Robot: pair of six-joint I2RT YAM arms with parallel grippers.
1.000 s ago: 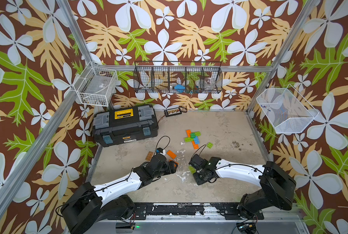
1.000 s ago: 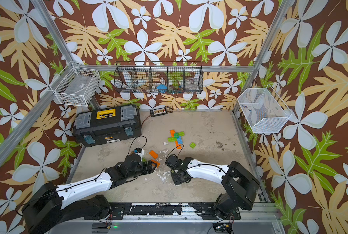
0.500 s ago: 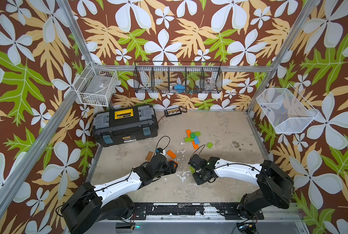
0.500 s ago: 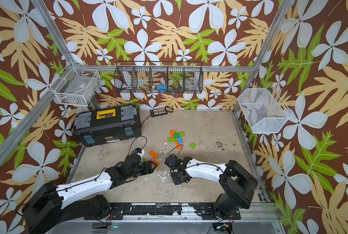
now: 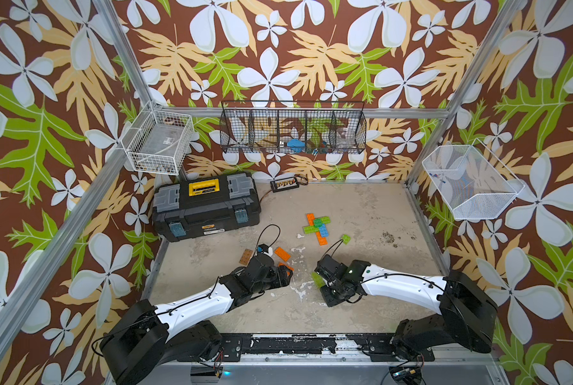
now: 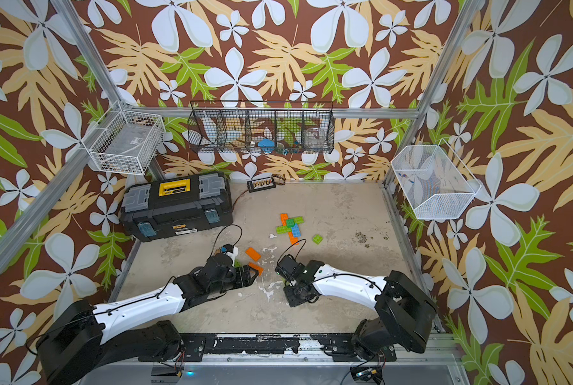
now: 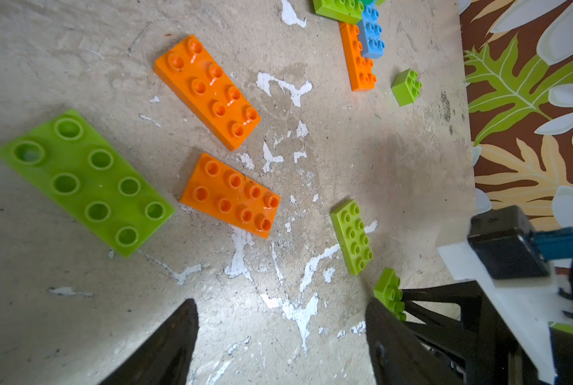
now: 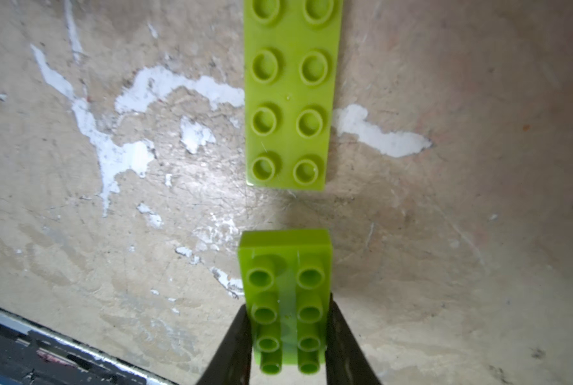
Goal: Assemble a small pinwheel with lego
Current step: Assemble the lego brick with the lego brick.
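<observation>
**Right claw** point(image 8: 286, 303): you will find it closed narrow on a lime green studded plastic two-by-four brick point(image 8: 285, 246). It grips the brick across the long sides, and one short end projects past the fingertips. A second lime green two-by-four plate point(image 8: 291, 93) lies flat on the worn beige counter point(image 8: 461, 200), in line with the held brick and apart from it.

**Left claw** point(image 7: 280, 301): the jaws stand wide and hold nothing. Ahead of it, a first orange two-by-four brick point(image 7: 232, 195) and a second orange two-by-four brick point(image 7: 208, 90) lie flat, studs up, near each other but apart. A third lime green plate point(image 7: 85, 181) lies beside them.

**Reference:** take the black plastic toolbox with yellow handle point(image 5: 207, 208) as your landmark.
- The left claw sits off its latched front corner.
- The right claw sits farther from it.
- A brown studded brick point(image 5: 247, 256) lies nearest the toolbox.
- The cross-shaped cluster of joined orange, lime green and blue bricks point(image 5: 316, 225) lies beyond the toolbox's end, well apart from it.
- A small lime green square brick point(image 5: 345, 238) lies near that cluster, on its side away from the toolbox.
</observation>
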